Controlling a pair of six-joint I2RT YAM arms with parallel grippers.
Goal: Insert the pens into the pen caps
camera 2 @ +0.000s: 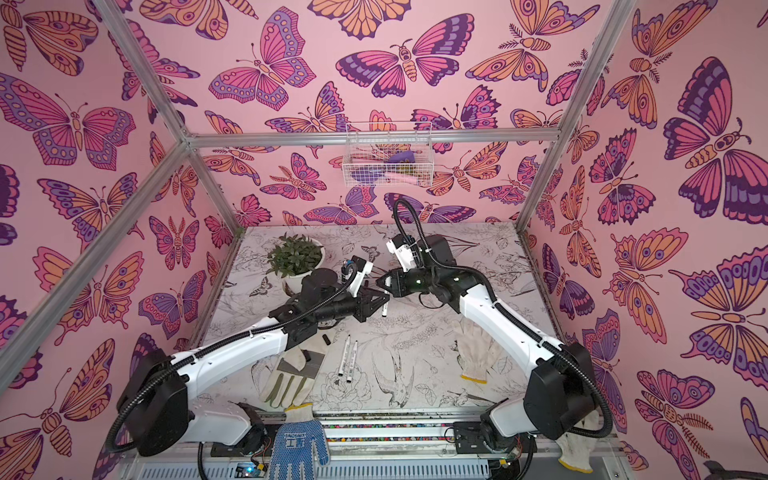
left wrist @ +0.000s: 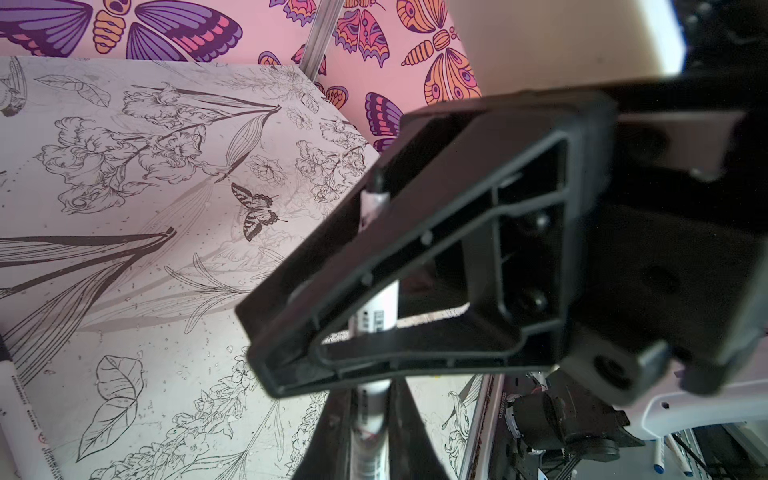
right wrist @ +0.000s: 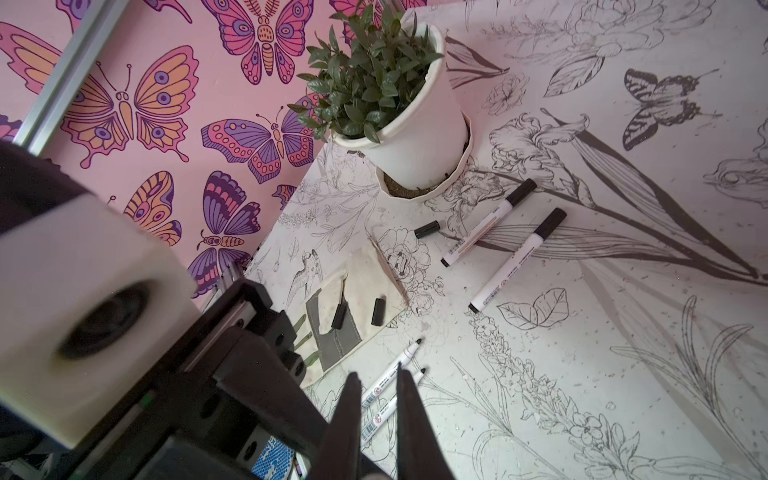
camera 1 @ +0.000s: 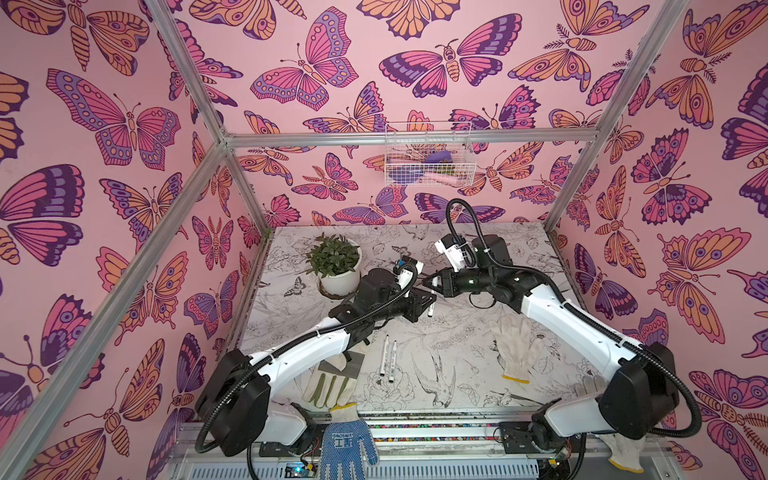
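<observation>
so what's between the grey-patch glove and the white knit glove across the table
Two uncapped pens lying side by side, seen in both top views.

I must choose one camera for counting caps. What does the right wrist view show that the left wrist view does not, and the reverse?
Only the right wrist view shows the potted plant, three loose caps and two capped pens. Only the left wrist view shows that the left gripper is shut on a pen. Both show the printed table and the pink butterfly wall.
</observation>
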